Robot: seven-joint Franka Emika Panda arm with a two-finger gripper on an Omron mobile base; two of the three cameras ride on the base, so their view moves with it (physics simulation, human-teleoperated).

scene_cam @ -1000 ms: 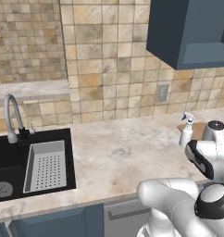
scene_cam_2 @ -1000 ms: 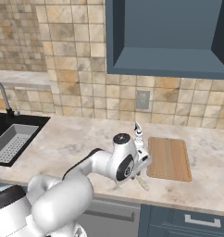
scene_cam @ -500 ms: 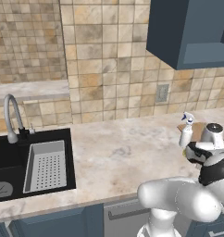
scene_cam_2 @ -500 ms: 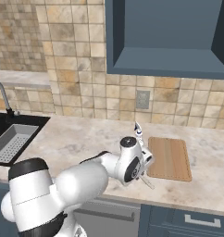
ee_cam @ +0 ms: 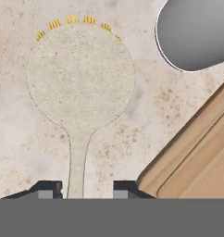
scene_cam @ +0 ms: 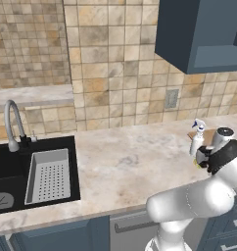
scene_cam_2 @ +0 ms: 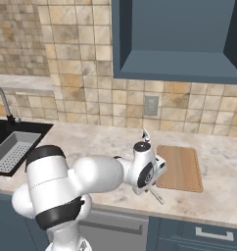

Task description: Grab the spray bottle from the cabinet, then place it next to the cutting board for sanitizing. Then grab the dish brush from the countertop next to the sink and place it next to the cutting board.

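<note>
Cream dish brush [ee_cam: 80,88] now lies beside the cutting board [ee_cam: 197,157]; gripper [ee_cam: 85,189] open astride its handle, releasing.

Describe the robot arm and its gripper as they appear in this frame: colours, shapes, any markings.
The arm is glossy white with rounded, bulbous links and dark bands at the joints. A round dark disc sits on the side of the wrist. The gripper ends in two small dark, blocky fingertips with pale grey inner faces. No cables or markings are visible.
</note>
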